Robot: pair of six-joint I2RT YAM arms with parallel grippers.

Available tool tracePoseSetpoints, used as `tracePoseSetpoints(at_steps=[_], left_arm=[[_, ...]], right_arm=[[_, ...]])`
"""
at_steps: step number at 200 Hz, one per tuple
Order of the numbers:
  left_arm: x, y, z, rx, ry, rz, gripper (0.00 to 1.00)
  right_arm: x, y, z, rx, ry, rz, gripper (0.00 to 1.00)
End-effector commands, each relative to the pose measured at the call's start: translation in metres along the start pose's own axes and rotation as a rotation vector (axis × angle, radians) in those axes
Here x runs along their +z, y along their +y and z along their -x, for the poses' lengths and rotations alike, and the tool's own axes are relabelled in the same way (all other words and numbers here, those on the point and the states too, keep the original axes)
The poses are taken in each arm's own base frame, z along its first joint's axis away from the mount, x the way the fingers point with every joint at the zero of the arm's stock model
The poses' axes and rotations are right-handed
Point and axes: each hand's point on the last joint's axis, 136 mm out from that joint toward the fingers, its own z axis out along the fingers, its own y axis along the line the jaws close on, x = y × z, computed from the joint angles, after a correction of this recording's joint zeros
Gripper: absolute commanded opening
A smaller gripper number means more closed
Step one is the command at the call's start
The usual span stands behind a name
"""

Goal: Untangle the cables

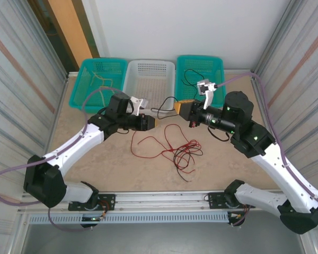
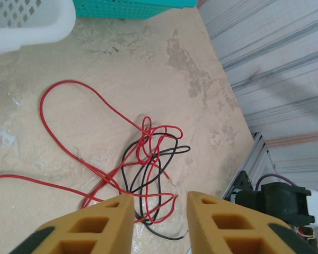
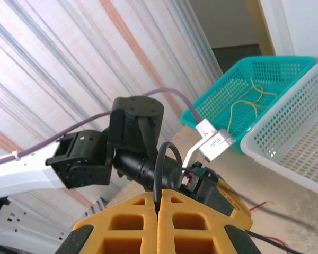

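Across the worktop [image 1: 95, 164] sprawl red and black cables [image 2: 147, 127]; our right jaws pinch a black cable [image 3: 157, 180], our left jaws stand parted.

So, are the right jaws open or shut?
Shut on the black cable. In the right wrist view the yellow fingers meet with no gap, and the cable loops up from between them.

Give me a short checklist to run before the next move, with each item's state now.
1. Right gripper shut on black cable: ok.
2. Left gripper gripping a cable: not ok; jaws apart, nothing between them.
3. Red cable free of the tangle on the table: not ok; knotted in.
4. Yellow cable in teal basket: ok.
5. Held cable runs into that tangle: cannot tell.
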Motion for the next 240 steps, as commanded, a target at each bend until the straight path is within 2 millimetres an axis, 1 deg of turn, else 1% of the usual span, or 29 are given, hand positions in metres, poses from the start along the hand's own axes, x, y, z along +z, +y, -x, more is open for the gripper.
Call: tracePoseSetpoints(at_steps=[1, 18, 42, 51, 61, 70, 80, 100, 115, 117, 120, 144, 176, 198, 223, 240], left_arm=[[-0.007, -0.009, -0.001, 0.029, -0.013, -0.02, 0.25], [-0.008, -0.009, -0.002, 0.03, -0.012, -0.017, 0.2], [-0.015, -0.015, 0.0, 0.045, -0.031, -0.028, 0.19], [-0.021, -0.02, 0.004, 0.065, -0.053, -0.036, 0.23], [-0.03, -0.029, 0.008, 0.101, -0.084, -0.048, 0.31], [-0.039, -0.039, 0.013, 0.146, -0.121, -0.064, 0.38], [-0.051, -0.049, 0.019, 0.198, -0.166, -0.073, 0.43], [-0.073, -0.068, 0.033, 0.291, -0.248, -0.072, 0.46], [-0.085, -0.081, 0.042, 0.338, -0.278, -0.076, 0.47], [-0.086, -0.083, 0.044, 0.345, -0.279, -0.079, 0.47], [-0.088, -0.085, 0.045, 0.352, -0.28, -0.083, 0.47], [-0.092, -0.105, 0.055, 0.405, -0.264, -0.134, 0.44], [-0.092, -0.118, 0.063, 0.455, -0.256, -0.178, 0.43], [-0.086, -0.125, 0.061, 0.468, -0.212, -0.238, 0.42], [-0.079, -0.135, 0.05, 0.472, -0.149, -0.334, 0.4], [-0.075, -0.137, 0.045, 0.482, -0.133, -0.351, 0.38]], right_arm=[[-0.009, -0.004, 0.012, 0.017, -0.065, -0.024, 0.0], [-0.01, -0.009, 0.013, 0.024, -0.068, -0.043, 0.0], [-0.01, -0.017, 0.011, 0.032, -0.061, -0.075, 0.0], [-0.009, -0.021, 0.009, 0.035, -0.057, -0.091, 0.0], [-0.007, -0.023, 0.007, 0.043, -0.051, -0.098, 0.0], [-0.006, -0.024, 0.006, 0.049, -0.045, -0.095, 0.0], [-0.004, -0.024, 0.005, 0.056, -0.038, -0.091, 0.0], [0.002, -0.026, 0.0, 0.062, -0.011, -0.082, 0.0], [0.004, -0.024, -0.002, 0.067, 0.006, -0.066, 0.0], [0.01, -0.028, -0.006, 0.074, 0.024, -0.071, 0.0], [0.013, -0.028, -0.009, 0.079, 0.036, -0.069, 0.0], [0.024, -0.029, -0.02, 0.097, 0.105, -0.045, 0.0], [0.033, -0.023, -0.035, 0.105, 0.185, -0.001, 0.0], [0.037, -0.017, -0.04, 0.102, 0.205, 0.023, 0.0], [0.038, -0.011, -0.04, 0.095, 0.211, 0.045, 0.0], [0.038, -0.009, -0.039, 0.094, 0.212, 0.059, 0.0]])
